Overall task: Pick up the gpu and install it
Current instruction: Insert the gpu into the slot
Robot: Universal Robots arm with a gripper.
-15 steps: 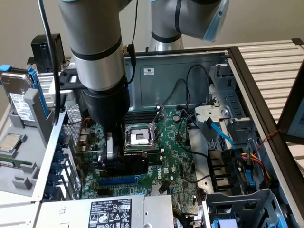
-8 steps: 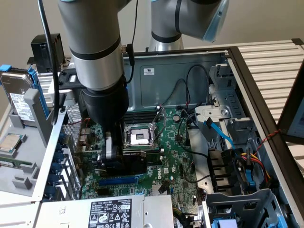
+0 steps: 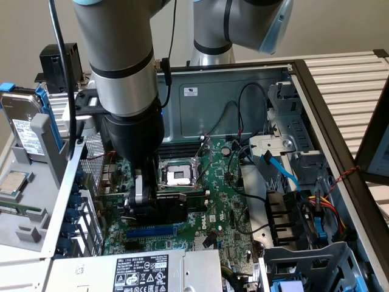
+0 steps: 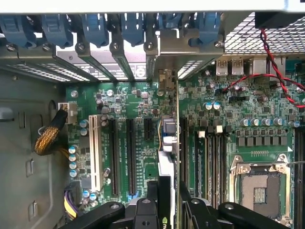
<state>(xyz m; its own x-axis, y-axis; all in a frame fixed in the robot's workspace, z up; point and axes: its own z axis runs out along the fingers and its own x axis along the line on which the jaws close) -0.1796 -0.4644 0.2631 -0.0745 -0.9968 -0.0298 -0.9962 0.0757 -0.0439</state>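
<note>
**One gpu gripped low over the motherboard**

One arm (image 3: pixel 124 79) reaches down into the open computer case (image 3: pixel 316 97). Its pincer (image 3: pixel 144 207) is closed on the gpu (image 3: pixel 171 208), whose black shroud shows toward the exterior view's right of the grip. The card hangs low above the green motherboard (image 3: pixel 225 182), just beside the bare processor socket (image 3: pixel 177 176) on the side nearer the camera, and close to a blue slot (image 3: pixel 152 232). Whether its lower edge touches a slot, I cannot tell.

In the wrist view the gpu (image 4: pixel 167 162) stands upright and edge-on, clamped between the two black fingers (image 4: pixel 152 202) of the pincer (image 4: pixel 169 195). It sits between the long black expansion slots (image 4: pixel 131 152) and the memory slots (image 4: pixel 212 157), with the processor socket (image 4: pixel 259 186) beyond those. A white slot (image 4: pixel 95 152) lies past the black ones. The card's far end points at the row of blue latches (image 4: pixel 95 24) on the case's rear wall. Red-and-black twisted wires (image 4: pixel 276 71) cross the board near the rear ports. A labelled power supply (image 3: pixel 143 271) sits at the near edge of the exterior view.
</note>
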